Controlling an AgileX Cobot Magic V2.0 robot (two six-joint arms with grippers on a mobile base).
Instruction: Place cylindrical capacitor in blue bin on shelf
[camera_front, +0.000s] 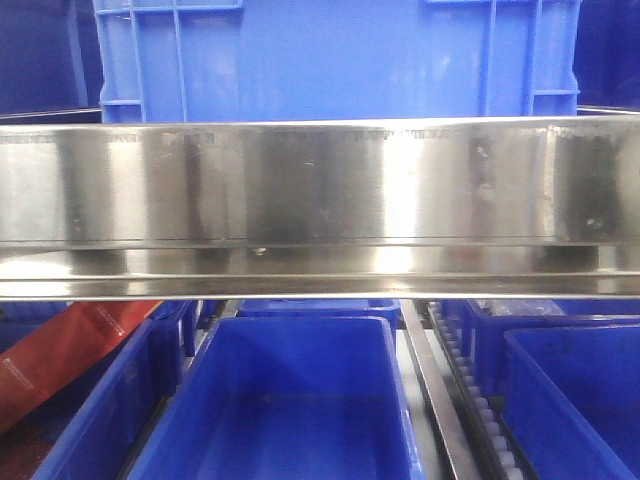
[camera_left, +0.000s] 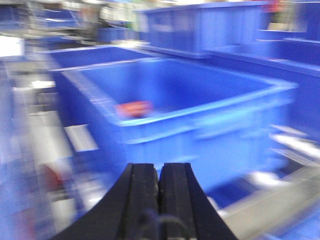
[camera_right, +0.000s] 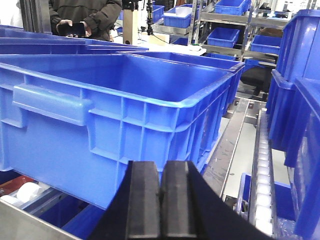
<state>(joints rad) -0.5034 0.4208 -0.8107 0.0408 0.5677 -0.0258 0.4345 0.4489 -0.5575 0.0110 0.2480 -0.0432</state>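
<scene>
The shelf's shiny steel front beam (camera_front: 320, 190) crosses the front view, with a big blue bin (camera_front: 340, 60) above it and an open blue bin (camera_front: 250, 370) on the tier below. In the blurred left wrist view my left gripper (camera_left: 159, 167) is shut with nothing seen between its jaws. It points at a blue bin (camera_left: 210, 130) that holds a blurred red-orange thing (camera_left: 134, 108). My right gripper (camera_right: 160, 165) is shut too, close in front of a large blue bin (camera_right: 125, 125). The cylindrical capacitor is out of view.
More blue bins flank the lower tier, with a red strip (camera_front: 70, 350) at the left. White rollers (camera_front: 480, 400) run along the rail, and a roller track (camera_right: 264, 165) also runs at the right of the right wrist view. A person (camera_right: 85, 15) stands behind the racks.
</scene>
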